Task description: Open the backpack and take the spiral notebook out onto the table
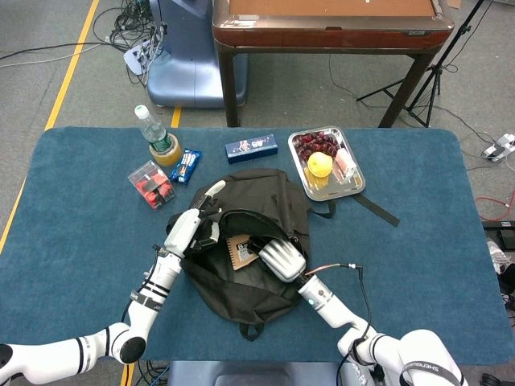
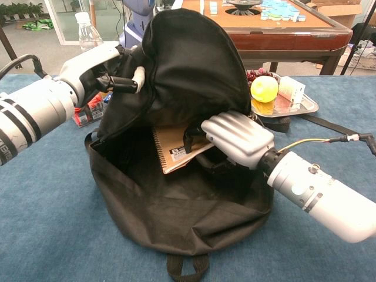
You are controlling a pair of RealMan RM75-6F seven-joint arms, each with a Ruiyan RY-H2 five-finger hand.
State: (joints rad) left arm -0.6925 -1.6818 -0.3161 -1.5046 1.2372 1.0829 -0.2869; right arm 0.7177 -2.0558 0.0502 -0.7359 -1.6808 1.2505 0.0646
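**Notebook gripped inside the open backpack**

So here's where I'm at. The black backpack sits in the middle of the blue table, mouth gaping toward me. My left hand has hold of the top flap and is keeping it lifted, fingers pinched on the fabric edge. My right hand is reaching into the opening, fingers curled around the edge of the spiral notebook, so that one's gripping.

The notebook is a tan kraft cover with the wire binding along its left side and a barcode sticker near the lower corner. It's tilted, with the gripped end raised, and it's inside the bag's mouth, not on the table.

Other stuff up there: a metal tray behind and to the right of the bag with a yellow fruit and some dark red fruit in it, a water bottle at the back left, a blue box just behind the bag, and a small red-filled clear box near the left hand.
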